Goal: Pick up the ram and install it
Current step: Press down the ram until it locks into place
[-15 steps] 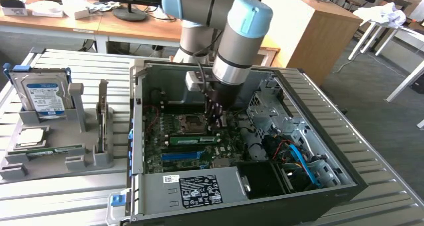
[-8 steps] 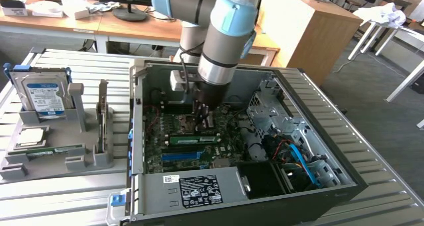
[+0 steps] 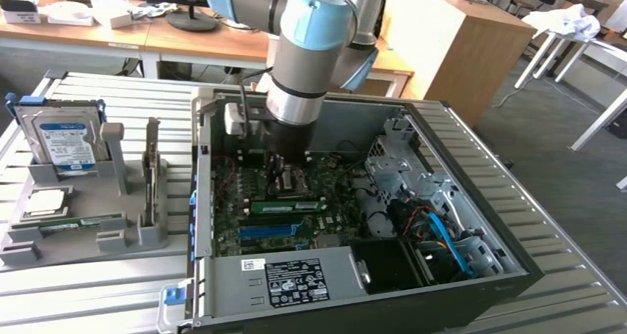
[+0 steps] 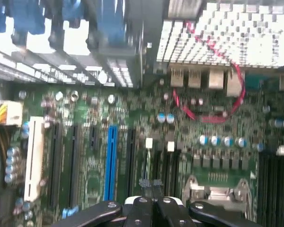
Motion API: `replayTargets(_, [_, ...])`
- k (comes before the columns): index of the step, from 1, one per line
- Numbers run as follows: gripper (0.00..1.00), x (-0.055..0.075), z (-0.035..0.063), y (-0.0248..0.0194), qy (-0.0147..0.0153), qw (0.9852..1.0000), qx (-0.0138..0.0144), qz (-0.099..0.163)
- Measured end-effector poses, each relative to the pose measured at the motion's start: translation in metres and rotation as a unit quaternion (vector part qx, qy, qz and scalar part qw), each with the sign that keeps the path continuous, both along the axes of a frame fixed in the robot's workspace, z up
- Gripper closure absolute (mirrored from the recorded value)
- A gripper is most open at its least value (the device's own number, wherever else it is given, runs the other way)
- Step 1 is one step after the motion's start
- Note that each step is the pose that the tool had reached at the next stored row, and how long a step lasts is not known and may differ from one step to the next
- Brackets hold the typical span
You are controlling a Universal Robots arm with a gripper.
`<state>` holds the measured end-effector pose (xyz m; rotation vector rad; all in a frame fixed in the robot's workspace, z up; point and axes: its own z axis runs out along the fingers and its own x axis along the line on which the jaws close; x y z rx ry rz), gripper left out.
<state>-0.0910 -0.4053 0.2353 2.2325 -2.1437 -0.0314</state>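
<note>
A long green ram stick (image 3: pixel 285 205) sits across the motherboard (image 3: pixel 245 227) inside the open computer case. My gripper (image 3: pixel 285 186) hangs just behind it, low over the board, and I cannot tell whether it touches the stick. In the wrist view my gripper (image 4: pixel 151 183) is shut, its black fingertips (image 4: pixel 144 183) pressed together with nothing between them, over the green board (image 4: pixel 213 170) with its dark slots. A second thin green stick (image 3: pixel 84 222) lies in the grey holder on the exterior view's left.
The grey holder (image 3: pixel 25 249) also carries a silver hard drive (image 3: pixel 64 139), an upright grey card (image 3: pixel 152 172) and a square chip (image 3: pixel 47 202). The case walls (image 3: pixel 470 202), a metal-framed CPU socket, red wires (image 4: pixel 208 118) and blue cables (image 3: pixel 441 235) crowd the board.
</note>
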Motion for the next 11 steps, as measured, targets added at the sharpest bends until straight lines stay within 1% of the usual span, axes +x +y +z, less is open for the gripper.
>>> replayTargets(2, [0.9, 0.0, 0.0, 0.0, 0.0, 1.0, 0.0018, 0.0])
replayTargets(3, [0.9, 0.0, -0.0003, 0.0, -0.0001, 1.0, 0.002, 0.0])
replayTargets(11, [0.9, -0.0007, -0.0066, 0.0, 0.0, 1.0, 0.0019, 0.0])
